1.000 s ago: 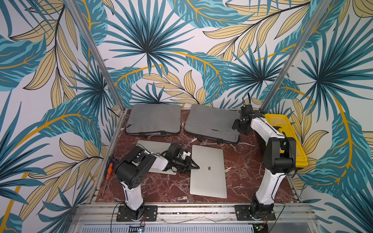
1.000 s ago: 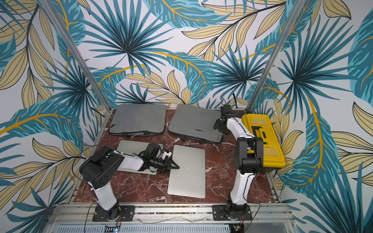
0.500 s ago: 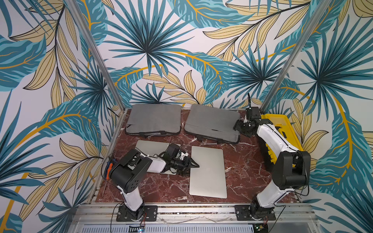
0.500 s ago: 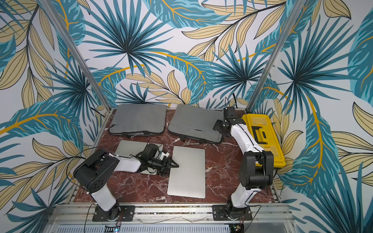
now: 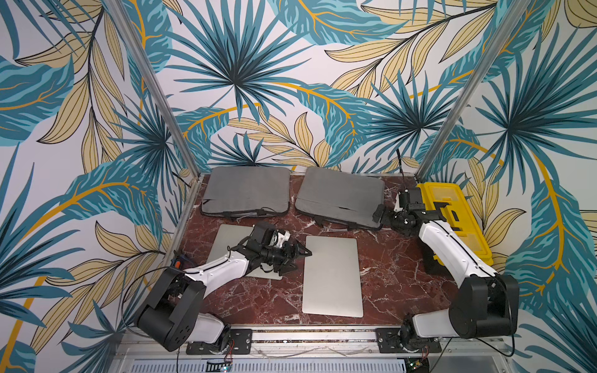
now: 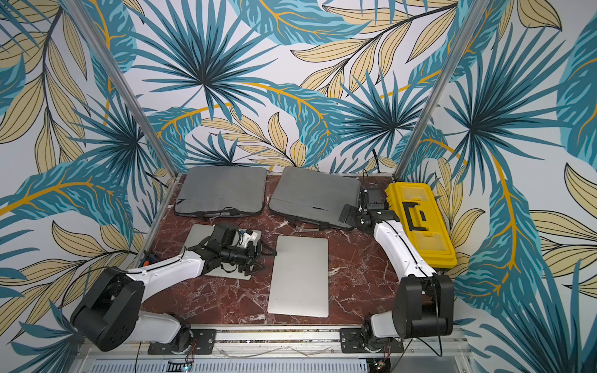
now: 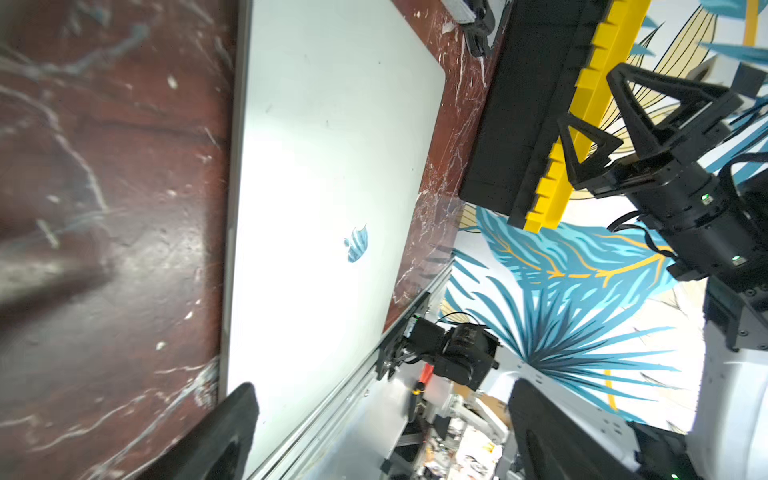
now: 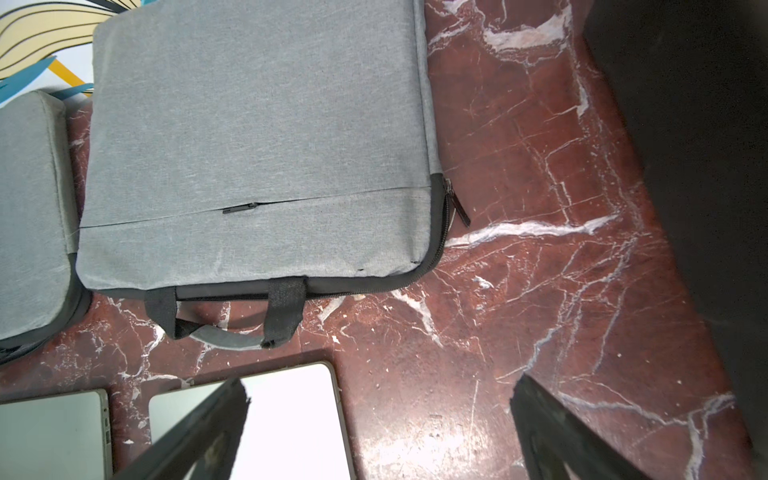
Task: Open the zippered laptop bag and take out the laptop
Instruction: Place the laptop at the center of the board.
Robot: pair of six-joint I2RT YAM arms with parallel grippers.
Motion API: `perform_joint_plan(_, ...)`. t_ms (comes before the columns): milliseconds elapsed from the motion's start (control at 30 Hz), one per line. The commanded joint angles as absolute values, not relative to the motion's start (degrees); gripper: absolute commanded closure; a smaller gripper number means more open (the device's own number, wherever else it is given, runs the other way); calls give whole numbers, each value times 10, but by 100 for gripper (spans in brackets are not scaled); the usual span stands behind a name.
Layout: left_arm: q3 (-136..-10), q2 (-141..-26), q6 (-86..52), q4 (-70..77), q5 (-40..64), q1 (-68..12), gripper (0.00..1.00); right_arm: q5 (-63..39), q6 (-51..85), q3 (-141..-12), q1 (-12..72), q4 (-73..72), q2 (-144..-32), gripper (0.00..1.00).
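Two grey zippered laptop bags lie at the back of the table in both top views, one at the left [image 5: 247,190] and one at the right [image 5: 340,197]. The right bag [image 8: 257,145] has its zipper pull [image 8: 457,208] at the side corner and its handle [image 8: 224,328] facing the front. A silver laptop [image 5: 332,276] lies flat mid-table; a second laptop [image 5: 231,240] lies partly under my left arm. My left gripper [image 5: 298,260] is open beside the middle laptop's [image 7: 332,187] left edge, holding nothing. My right gripper [image 5: 379,214] is open, empty, by the right bag's front right corner.
A yellow and black toolbox [image 5: 452,219] stands along the right edge, close behind my right arm. The red marble table top [image 5: 391,274] shows between the middle laptop and the toolbox. A metal rail [image 5: 290,336] runs along the front edge.
Both grippers have opened wider. My left gripper has let go of the middle laptop's left edge. My right arm has dropped its elbow low and its gripper has slid slightly right off the bag's corner.
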State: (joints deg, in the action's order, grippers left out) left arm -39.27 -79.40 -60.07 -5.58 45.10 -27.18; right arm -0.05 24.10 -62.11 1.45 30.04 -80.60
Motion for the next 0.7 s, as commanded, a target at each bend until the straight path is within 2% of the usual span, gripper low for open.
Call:
perform_joint_plan(0,-453,-770,-505,-209,393,-266,4,-5,227,-586,17,249,-776,0)
perform_joint_plan(167,-506,-725,-437,-302,289,-259,2,15,203,-520,20,188,-729,0)
perform_joint_plan(400,-536,-647,-342,-333,15,-256,0,56,171,-377,21,-10,-671,0)
perform_joint_plan(567,-493,-600,-290,-278,-216,-257,0,85,162,-352,21,-67,-695,0)
perform_joint_plan(667,-430,-575,-248,-182,-330,-257,0,93,149,-365,21,-79,-711,0)
